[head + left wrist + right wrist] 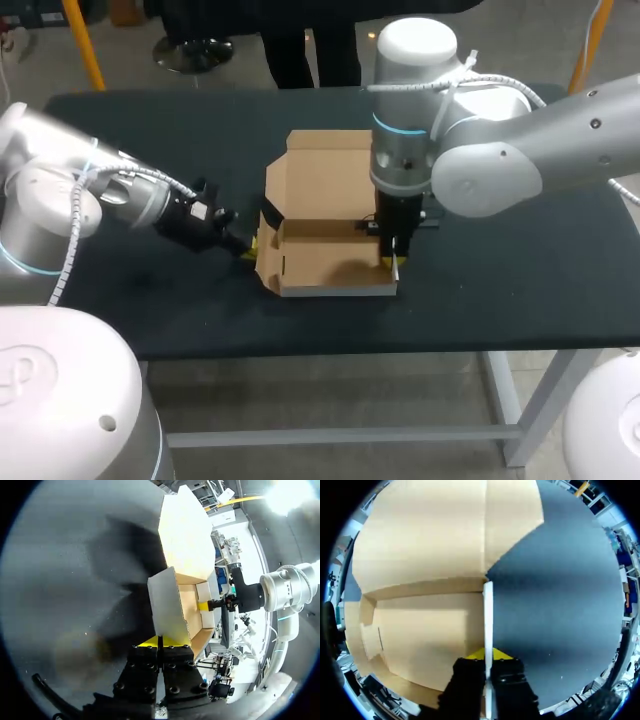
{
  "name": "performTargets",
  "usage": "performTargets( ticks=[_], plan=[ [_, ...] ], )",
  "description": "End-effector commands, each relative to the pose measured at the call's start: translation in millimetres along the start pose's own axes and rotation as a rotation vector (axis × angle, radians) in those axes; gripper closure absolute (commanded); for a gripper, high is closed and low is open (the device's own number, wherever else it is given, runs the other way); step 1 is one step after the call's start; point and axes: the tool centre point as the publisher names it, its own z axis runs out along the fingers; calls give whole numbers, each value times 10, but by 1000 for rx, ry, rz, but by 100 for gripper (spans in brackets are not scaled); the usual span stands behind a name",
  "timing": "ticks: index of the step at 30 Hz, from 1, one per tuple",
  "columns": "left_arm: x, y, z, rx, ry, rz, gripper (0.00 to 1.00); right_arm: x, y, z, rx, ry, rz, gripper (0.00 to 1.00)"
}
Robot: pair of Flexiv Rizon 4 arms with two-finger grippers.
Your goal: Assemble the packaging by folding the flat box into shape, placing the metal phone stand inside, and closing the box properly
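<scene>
A brown cardboard box (330, 255) stands partly folded in the middle of the black table, its lid (325, 170) lying open toward the far side. My left gripper (248, 245) is shut on the box's left side wall; in the left wrist view that wall's thin edge (160, 630) runs between the yellow tips of this gripper (160, 642). My right gripper (396, 263) comes straight down and is shut on the right side wall (487, 615), with its yellow tips (487, 655) on either face. Inside, the box (420, 630) shows only bare cardboard. No phone stand shows in any view.
The black table (520, 260) stretches bare to the right of the box and along its front edge. My right arm's big elbow (480, 150) hangs over the table's far right part.
</scene>
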Motion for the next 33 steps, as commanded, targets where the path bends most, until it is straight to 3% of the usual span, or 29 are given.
performTargets(
  ticks=[1, 9, 11, 21, 26, 28, 33],
  plan=[
    [16, -20, 24, -10, 8, -4, 100, 14, 12, -6, 5, -4, -1, 100],
    [49, -24, 45, -12, 29, -10, 100, 14, 12, -6, 5, -4, -1, 100],
    [50, -24, 45, -9, 31, -12, 93, 14, 12, -6, 5, -4, -1, 100],
    [-4, -39, 7, 11, 67, -38, 91, 14, 12, -6, 5, -4, -1, 100],
    [-8, -37, -17, 17, 89, -45, 83, 14, 12, -6, 5, -4, -1, 100],
    [-4, -36, -16, 16, 103, -44, 74, 14, 12, -6, 5, -4, -1, 100],
    [19, -38, -3, 18, 133, -48, 71, 14, 12, -6, 5, -4, -1, 100]
  ],
)
